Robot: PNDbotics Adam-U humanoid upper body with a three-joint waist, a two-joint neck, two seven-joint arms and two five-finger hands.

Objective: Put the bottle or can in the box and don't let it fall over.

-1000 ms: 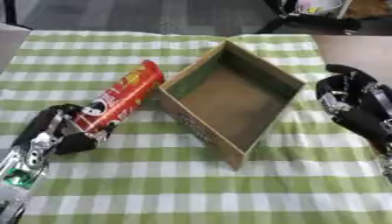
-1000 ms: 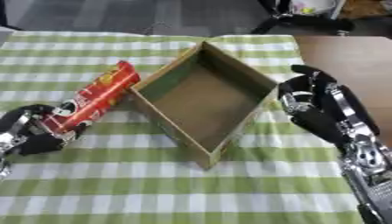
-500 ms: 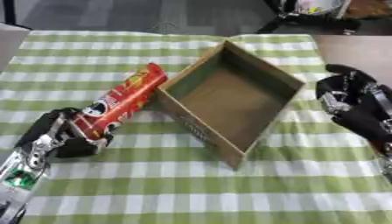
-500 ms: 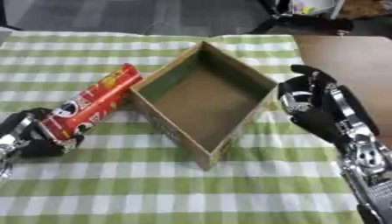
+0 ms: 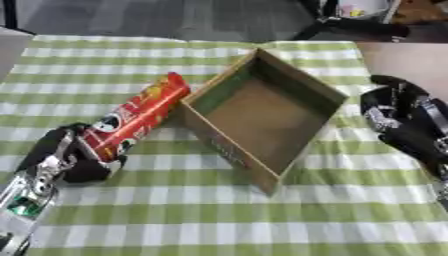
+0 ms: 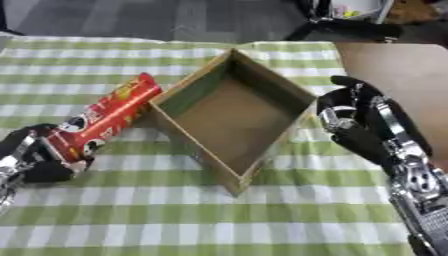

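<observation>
Gripping the lower end of the red can (image 5: pixel 133 120), the left hand (image 5: pixel 63 159) had its fingers curled round the tube, which lay slanted over the green checked cloth (image 5: pixel 219 210), its top end just beside the near-left wall of the cardboard box (image 5: pixel 229 151). So the pick looked made, but the real job was not: the can was outside the box, tilted well over rather than upright, and the box floor showed bare cardboard. What was left, by my reading, was to carry the can over that wall, stand it on its base inside, and let go without tipping it.

Over on the far side of the box, the right hand (image 6: pixel 354 122) hung close to the right wall with its fingers bent inward and holding nothing.

As for writing: the can carried a red wrapper with a round black-and-white mark near its lower end and a yellowish patch near its top, but no letters could be read. A dark mark on the box's near wall was likewise unreadable.
</observation>
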